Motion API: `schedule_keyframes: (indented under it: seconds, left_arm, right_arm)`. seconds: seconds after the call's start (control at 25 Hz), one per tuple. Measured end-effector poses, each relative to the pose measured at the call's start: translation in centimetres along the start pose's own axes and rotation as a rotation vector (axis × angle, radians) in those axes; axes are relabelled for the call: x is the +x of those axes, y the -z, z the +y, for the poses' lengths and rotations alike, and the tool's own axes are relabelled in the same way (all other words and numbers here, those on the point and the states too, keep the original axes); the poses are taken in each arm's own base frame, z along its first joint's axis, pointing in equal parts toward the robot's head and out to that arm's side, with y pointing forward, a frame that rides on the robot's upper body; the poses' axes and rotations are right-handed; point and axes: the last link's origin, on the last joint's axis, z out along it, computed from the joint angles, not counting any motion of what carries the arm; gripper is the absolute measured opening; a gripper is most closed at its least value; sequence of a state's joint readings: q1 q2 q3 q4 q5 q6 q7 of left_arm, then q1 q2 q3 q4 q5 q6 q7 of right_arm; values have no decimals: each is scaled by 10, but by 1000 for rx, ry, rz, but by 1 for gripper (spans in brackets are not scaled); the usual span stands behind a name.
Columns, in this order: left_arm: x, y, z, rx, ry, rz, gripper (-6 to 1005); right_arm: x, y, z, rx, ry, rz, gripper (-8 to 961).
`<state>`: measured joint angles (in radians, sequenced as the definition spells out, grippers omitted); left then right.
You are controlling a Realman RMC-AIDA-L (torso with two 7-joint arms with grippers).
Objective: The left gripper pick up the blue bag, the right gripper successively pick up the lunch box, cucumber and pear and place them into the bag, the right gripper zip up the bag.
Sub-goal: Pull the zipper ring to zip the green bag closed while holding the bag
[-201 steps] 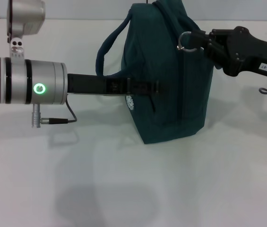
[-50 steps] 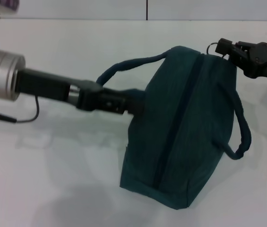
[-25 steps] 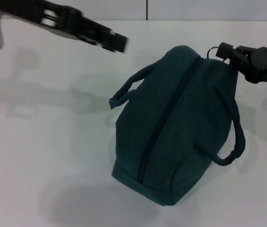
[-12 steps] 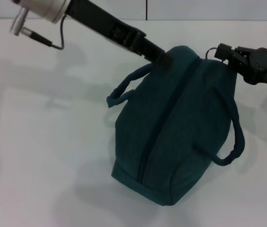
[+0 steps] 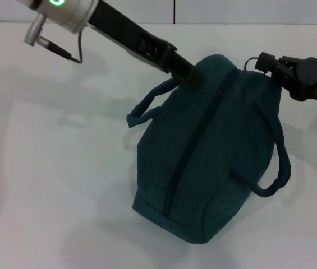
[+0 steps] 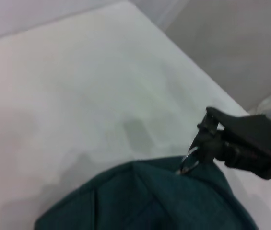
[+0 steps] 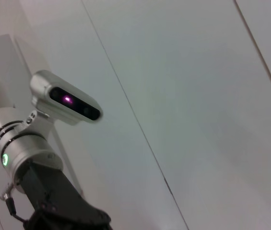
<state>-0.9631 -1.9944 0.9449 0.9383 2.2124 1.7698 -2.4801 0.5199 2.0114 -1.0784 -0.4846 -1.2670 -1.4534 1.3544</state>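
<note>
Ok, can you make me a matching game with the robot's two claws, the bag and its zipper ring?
Things:
1. left gripper
2. right gripper
3. blue bag
4. zipper ring

Places or states:
a. lying on the white table, zipped shut
b. pressed against the bag's far top corner
c. pinched in a black claw
d. at the bag's far end, holding the ring

Pairs: 1-b, 2-d, 3-a, 4-c

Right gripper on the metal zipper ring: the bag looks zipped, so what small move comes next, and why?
Probably open the right gripper and back it off from the metal zipper ring. The dark teal-blue fabric bag rests on the white table, its dark zipper line running closed along the top, with the ring at the far end. The left gripper touches the bag's far top edge.
</note>
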Motion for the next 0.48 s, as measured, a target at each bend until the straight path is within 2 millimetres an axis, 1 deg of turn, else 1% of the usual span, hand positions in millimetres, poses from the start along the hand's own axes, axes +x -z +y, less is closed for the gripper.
schedule_keyframes:
  seconds: [0.2, 0.48]
  left_arm:
    - [-2, -7, -4, 17, 19, -48, 421]
    - [-2, -14, -6, 24, 26, -63, 420]
  right_arm:
    - [0, 0, 0, -2, 1, 0, 16]
    - [-1, -1, -1, 2, 3, 1, 16]
